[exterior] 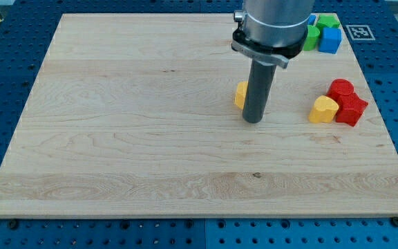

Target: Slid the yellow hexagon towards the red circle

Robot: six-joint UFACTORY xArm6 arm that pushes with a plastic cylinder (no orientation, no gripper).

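Observation:
The yellow hexagon (pixel 241 94) lies near the board's middle right, mostly hidden behind my rod. My tip (pixel 253 121) rests on the board just in front of it, toward the view's bottom, and looks to be touching it. The red circle (pixel 340 88) sits at the right side of the board. Between my tip and the red circle lies a yellow heart-shaped block (pixel 323 109), touching the red blocks.
A red star-like block (pixel 352 110) sits just below the red circle. At the top right corner are a blue cube (pixel 331 40), a green block (pixel 327 22) and another green block (pixel 311 37). The wooden board (pixel 116 138) lies on a blue pegboard table.

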